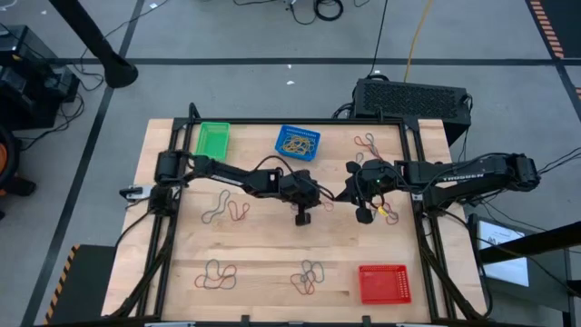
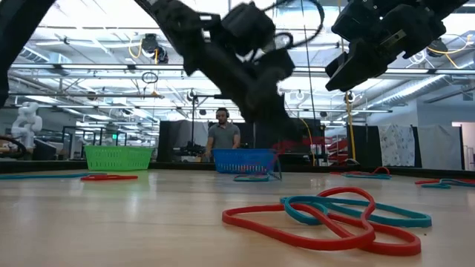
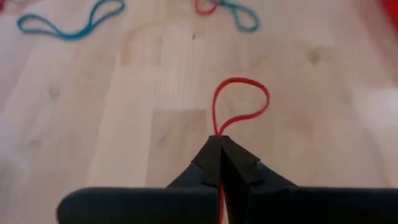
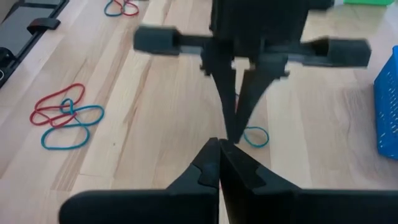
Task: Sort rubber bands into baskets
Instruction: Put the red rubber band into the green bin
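On the desk, the left tool is clamped on a red band at mid-desk. The loop runs lengthwise straight out ahead of the tool's tips, just over the wood. The right tool, pressed together and empty, hangs facing it, tips clearly apart.

Open wood mid-table between band clusters; both arms crowding the centre near blue basket.
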Robot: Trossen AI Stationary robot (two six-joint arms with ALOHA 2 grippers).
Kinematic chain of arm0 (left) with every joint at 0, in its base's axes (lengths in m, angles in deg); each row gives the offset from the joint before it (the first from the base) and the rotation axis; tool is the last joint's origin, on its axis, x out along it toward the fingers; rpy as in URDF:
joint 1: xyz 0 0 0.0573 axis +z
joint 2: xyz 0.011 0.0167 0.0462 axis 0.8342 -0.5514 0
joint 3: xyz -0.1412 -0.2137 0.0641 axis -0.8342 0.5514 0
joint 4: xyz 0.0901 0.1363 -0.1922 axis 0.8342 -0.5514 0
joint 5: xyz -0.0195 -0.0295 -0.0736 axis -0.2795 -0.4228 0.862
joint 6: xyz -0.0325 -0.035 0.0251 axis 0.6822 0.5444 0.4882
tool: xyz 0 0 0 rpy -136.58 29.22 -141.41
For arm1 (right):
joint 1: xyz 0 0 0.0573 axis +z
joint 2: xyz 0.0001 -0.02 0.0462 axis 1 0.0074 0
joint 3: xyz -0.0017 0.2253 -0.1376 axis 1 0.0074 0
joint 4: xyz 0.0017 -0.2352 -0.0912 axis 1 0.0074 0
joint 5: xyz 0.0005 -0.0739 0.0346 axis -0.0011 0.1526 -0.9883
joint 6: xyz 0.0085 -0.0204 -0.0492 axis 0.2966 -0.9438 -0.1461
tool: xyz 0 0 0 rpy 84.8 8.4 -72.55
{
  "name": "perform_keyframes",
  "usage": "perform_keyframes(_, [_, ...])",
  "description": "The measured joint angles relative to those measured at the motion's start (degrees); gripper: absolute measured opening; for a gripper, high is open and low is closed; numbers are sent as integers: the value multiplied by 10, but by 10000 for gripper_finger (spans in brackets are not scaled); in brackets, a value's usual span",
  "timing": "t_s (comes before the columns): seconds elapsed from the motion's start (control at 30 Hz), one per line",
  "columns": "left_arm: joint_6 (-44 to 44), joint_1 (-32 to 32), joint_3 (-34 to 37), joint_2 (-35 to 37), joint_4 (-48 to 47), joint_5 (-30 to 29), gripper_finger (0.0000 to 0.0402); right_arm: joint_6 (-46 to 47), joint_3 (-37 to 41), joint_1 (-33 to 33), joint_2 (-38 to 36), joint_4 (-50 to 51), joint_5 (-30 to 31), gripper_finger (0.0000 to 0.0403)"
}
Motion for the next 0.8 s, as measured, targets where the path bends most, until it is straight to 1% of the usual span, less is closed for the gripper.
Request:
perform_keyframes(0.13, [-3,-4,0,43,-44,13,2,0,0,0,-2,0,0,0])
perform_keyframes(0.3, [-5,-12,0,88,-106,13,1,-3,0,0,-5,0,0,0])
perform_keyframes(0.43, [-12,-18,0,128,-173,10,1,-4,0,0,-11,3,0,0])
perform_keyframes(0.67, [-13,-17,0,206,-297,-42,0,-4,0,0,-15,2,0,0])
perform_keyframes(0.8, [-1,-1,0,246,-379,-91,0,-4,0,0,-15,2,0,0])
